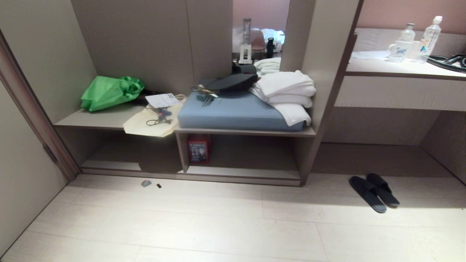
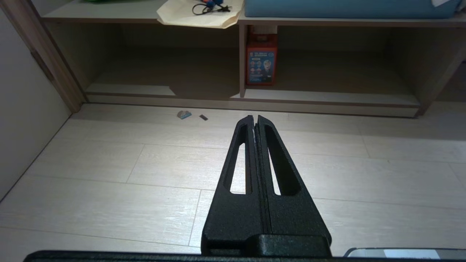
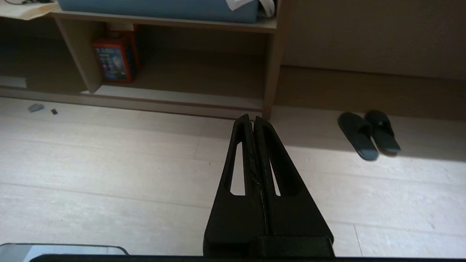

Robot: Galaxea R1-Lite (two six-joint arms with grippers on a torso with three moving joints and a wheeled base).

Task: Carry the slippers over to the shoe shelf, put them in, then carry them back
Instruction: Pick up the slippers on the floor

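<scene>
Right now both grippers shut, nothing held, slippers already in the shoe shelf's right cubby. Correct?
Not quite. The slippers aren't in the shoe shelf; the head view shows them side by side on the floor, right of the shelf, under the counter. The rest holds: left gripper and right gripper are shut and hold nothing.

Pale floor (image 1: 218, 225) carries the slippers (image 1: 374, 192) and, seemingly, two scraps (image 1: 146, 183).

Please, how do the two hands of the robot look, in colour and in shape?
The left hand and the right hand look alike: matte black with a grainy surface. Each has two long, flat fingers tapering to a narrow tip, and each finger has a long slot cut through it. No cables or markings show.
</scene>
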